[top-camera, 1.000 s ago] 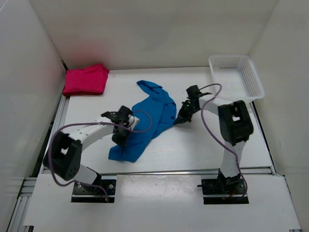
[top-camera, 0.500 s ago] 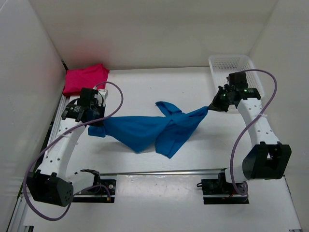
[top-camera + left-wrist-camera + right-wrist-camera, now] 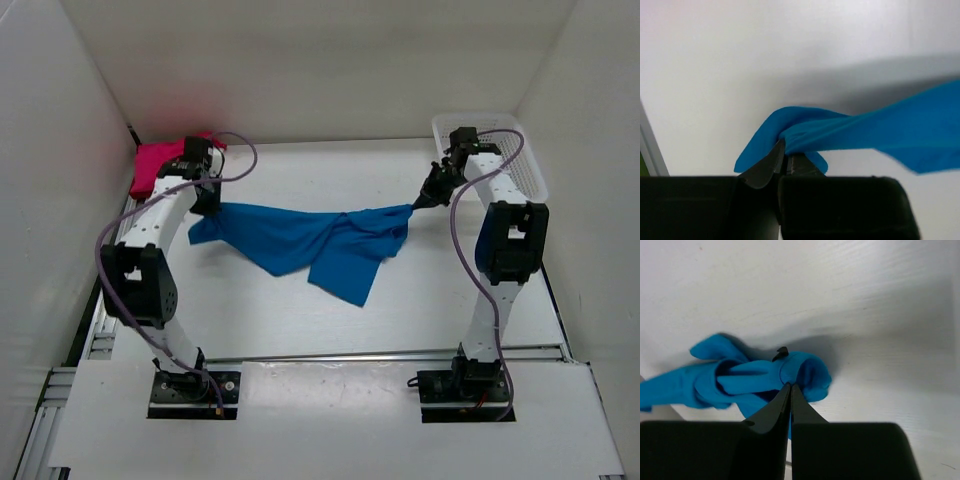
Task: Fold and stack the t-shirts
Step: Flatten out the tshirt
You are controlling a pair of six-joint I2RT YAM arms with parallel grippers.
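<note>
Blue shirt [image 3: 310, 245] stretched between both clamped grippers, mid-table

Nearest the bases, its loose lower part sags to a corner right of centre, low over the table [image 3: 300, 330]. Beyond that, the taut top edge runs left to right: the left gripper [image 3: 207, 207] is pinched tight on one bunched end and the right gripper [image 3: 414, 205] on the other, so the long axis lies straight across between them, neither arm nearer. Laying it flat likely depends on keeping that line level. Farther back, a folded pink shirt [image 3: 160, 168] sits in the left corner just behind the left gripper; a basket [image 3: 478, 122] fills the right corner
</note>
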